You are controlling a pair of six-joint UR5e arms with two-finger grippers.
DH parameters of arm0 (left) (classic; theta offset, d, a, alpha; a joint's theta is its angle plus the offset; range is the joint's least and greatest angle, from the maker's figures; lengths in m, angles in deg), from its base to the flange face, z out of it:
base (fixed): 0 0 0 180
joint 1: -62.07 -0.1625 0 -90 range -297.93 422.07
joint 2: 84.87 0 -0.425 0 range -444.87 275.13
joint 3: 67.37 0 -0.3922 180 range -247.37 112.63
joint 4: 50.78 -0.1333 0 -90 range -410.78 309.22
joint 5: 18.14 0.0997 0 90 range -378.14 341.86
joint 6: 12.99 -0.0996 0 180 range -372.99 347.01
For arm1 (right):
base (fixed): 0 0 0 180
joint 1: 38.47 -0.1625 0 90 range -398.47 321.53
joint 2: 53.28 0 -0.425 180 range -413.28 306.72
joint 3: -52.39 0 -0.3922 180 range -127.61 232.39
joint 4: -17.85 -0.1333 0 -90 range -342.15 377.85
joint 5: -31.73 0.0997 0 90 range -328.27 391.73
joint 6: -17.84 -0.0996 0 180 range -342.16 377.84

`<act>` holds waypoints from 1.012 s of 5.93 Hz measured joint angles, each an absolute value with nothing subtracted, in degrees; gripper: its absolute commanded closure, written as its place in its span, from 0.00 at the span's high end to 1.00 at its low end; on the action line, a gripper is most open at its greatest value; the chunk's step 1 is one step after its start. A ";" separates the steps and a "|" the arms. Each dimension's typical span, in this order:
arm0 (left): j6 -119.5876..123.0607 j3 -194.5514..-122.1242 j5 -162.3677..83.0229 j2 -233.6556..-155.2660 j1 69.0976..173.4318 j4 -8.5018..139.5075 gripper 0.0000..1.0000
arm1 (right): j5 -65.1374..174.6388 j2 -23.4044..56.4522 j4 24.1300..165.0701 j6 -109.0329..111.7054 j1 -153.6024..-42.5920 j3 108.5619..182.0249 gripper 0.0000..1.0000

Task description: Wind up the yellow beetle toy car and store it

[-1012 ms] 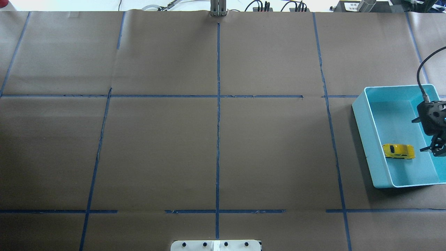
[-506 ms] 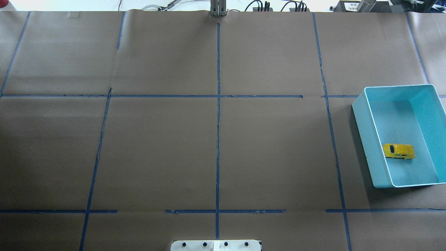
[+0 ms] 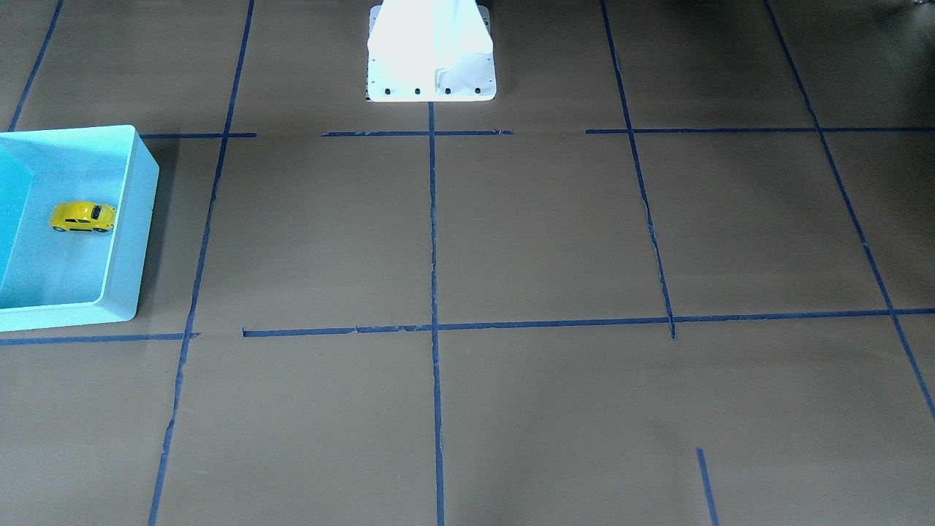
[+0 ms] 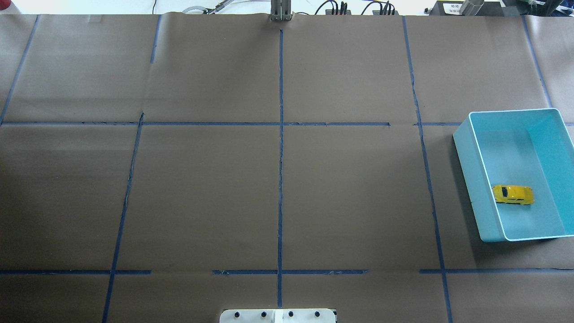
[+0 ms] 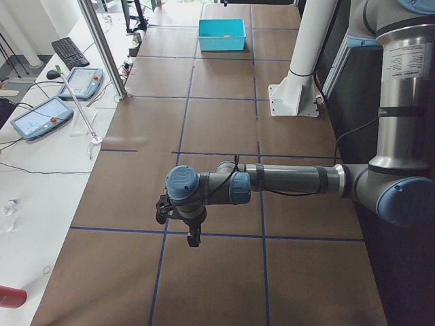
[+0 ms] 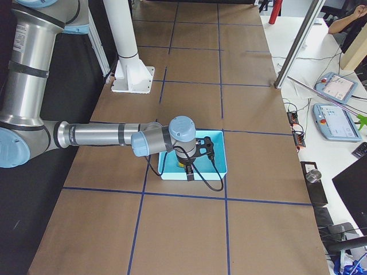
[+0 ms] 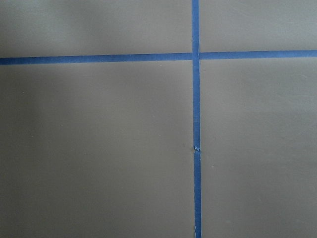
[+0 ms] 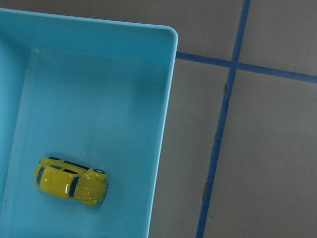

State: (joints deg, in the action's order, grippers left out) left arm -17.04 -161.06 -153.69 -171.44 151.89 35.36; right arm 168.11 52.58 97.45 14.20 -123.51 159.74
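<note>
Near the right edge of the overhead view, a turquoise bin [image 4: 476, 179] is shown on the brown-papered surface [image 4: 202, 193], which is divided by blue tape lines [image 4: 280, 179]. The yellow beetle toy car [image 4: 513, 194] is seen on the bin's floor, in the half nearer the robot. Its long axis is laid across the bin's width, almost at right angles to the long walls. One end is placed just beside the wall that faces the surface's middle. Which end is the nose cannot be told. The car is gripped by nothing. The right gripper [image 6: 189, 173] is seen only in the right side view, hung above the bin. The left gripper [image 5: 194, 238] is seen only in the left side view, held over the paper, well apart from the bin. Both pairs of fingers are parted wide.
</note>
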 measured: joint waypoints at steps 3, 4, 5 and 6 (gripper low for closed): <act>-17.12 -161.06 -153.67 -171.47 151.89 35.36 1.00 | 167.32 52.66 106.53 12.76 -129.84 160.33 1.00; -17.10 -161.06 -153.67 -171.48 151.89 35.36 1.00 | 166.74 52.71 107.29 13.08 -129.58 160.68 1.00; -17.06 -161.06 -153.67 -171.48 151.89 35.36 1.00 | 165.96 52.91 107.51 13.76 -129.23 161.10 1.00; -17.04 -161.06 -153.67 -171.50 151.89 35.35 1.00 | 165.63 53.08 107.57 14.74 -129.16 161.26 1.00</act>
